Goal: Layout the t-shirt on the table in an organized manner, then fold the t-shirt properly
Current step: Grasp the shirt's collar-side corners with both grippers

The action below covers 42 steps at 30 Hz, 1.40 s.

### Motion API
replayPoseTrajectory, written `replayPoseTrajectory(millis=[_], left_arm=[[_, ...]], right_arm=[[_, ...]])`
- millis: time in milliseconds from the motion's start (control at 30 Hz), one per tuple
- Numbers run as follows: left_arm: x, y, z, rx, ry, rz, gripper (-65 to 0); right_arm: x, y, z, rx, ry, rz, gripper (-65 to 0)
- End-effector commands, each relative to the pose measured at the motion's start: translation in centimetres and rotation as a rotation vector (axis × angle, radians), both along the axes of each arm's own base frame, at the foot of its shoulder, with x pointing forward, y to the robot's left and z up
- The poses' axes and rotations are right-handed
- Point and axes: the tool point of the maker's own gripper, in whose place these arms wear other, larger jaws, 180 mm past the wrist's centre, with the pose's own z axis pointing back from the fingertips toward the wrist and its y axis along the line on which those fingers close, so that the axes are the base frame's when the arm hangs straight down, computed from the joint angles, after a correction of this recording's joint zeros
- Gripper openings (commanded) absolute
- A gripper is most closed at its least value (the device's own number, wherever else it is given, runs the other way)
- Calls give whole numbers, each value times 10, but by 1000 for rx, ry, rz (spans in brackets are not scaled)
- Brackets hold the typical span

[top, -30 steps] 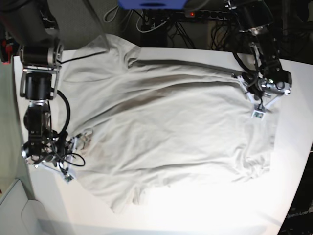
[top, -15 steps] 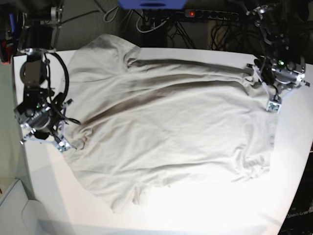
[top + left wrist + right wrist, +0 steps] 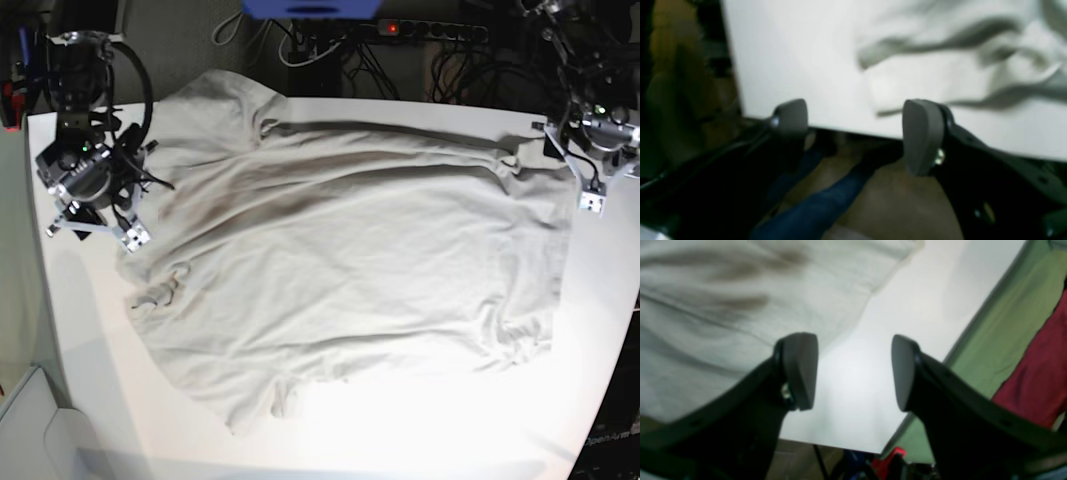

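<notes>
1. The t-shirt (image 3: 340, 270) lies spread across the middle of the table (image 3: 420, 430), mostly flat but wrinkled; its near edge is uneven, with a small bunched fold at the near left and a sleeve at the near right corner.
2. A bare strip of white tabletop runs along the near side, brightly lit; more bare table shows at the left and right edges beside the cloth.
3. Long creases run left to right across the shirt's far half; a small curled bit of cloth sits at its left edge.
4. The right gripper (image 3: 95, 205) hangs above the table's left side, just beside the shirt's left edge; its wrist view shows the fingers (image 3: 800, 370) spread apart with only bare table between them, holding nothing.
5. The left gripper (image 3: 590, 170) hangs at the far right, by the shirt's far right corner; its fingers (image 3: 923, 133) are likewise spread and empty, over the table's edge.
6. Beyond the far edge lie dark cables and a power strip (image 3: 430, 30).
</notes>
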Motion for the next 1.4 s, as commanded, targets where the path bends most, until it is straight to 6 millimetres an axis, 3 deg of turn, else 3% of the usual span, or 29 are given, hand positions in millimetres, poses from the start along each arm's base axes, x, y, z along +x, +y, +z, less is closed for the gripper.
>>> replayPoseTrajectory(millis=[0, 267, 500, 700, 800, 900, 967, 1200, 1367], left_arm=[[8, 2, 5, 4, -33, -1, -216], [-3, 6, -27, -97, -67, 87, -216], [-9, 3, -60, -172, -53, 104, -216], [-5, -4, -75, -220, -54, 106, -229], [-7, -5, -78, -225, -49, 108, -354], [-6, -5, -78, -225, -49, 108, -559], [-6, -5, -78, -225, -47, 106, -629], [-6, -6, -78, -226, -45, 107, -650], [-6, -6, -78, -226, -45, 107, -650]], right_arm=[[5, -12, 11, -16, -38, -32, -290], [-9, -27, 6, -15, -21, -87, -290], [-21, -25, -3, -9, 10, -88, -290], [-23, -25, -4, -10, 15, -88, -291], [-32, -25, -9, -12, 37, -88, -291], [-40, -24, -15, -11, 58, -87, -291], [-48, -24, -20, -10, 79, -87, -291], [-73, -3, -40, 48, 145, -105, -291], [-78, 16, -43, 98, 144, -113, -289]])
